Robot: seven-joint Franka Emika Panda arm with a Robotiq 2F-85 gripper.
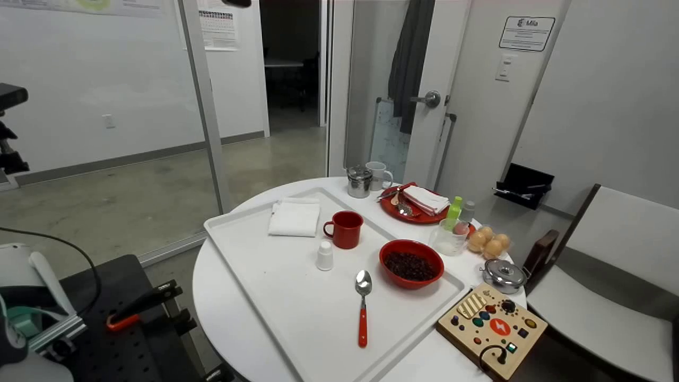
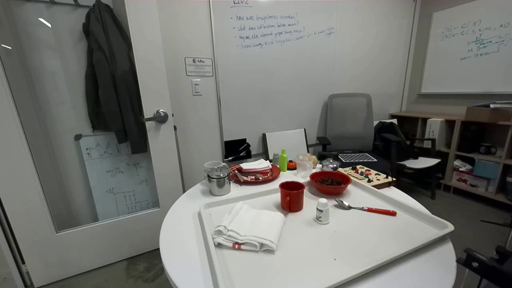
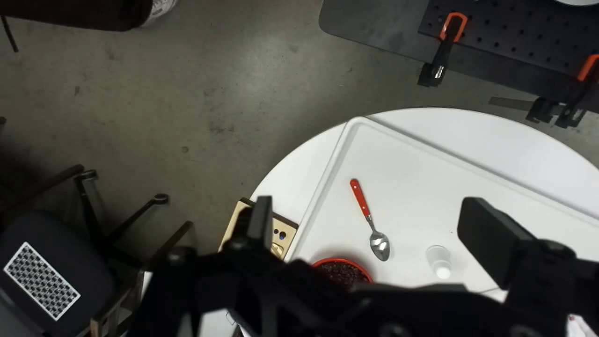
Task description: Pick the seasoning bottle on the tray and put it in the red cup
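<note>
The seasoning bottle is a small white shaker that stands upright on the tray, in both exterior views (image 1: pixel 325 256) (image 2: pixel 322 212) and in the wrist view (image 3: pixel 439 261). The white tray (image 1: pixel 286 286) lies on the round table; it also shows in the wrist view (image 3: pixel 412 187). The red cup stands upright on the tray near the bottle, in both exterior views (image 1: pixel 347 229) (image 2: pixel 292 196). The cup is not visible in the wrist view. My gripper (image 3: pixel 367 220) is open and empty, high above the tray, its fingers wide apart. The bottle appears nearer the right finger in the wrist view.
A spoon with a red handle (image 1: pixel 363 313) and a red bowl of dark beans (image 1: pixel 411 264) are on the tray. A folded white cloth (image 2: pixel 252 226) lies near the cup. A red plate (image 2: pixel 260 178), a metal pot (image 2: pixel 219 182) and a wooden button board (image 1: pixel 493 329) stand beside the tray.
</note>
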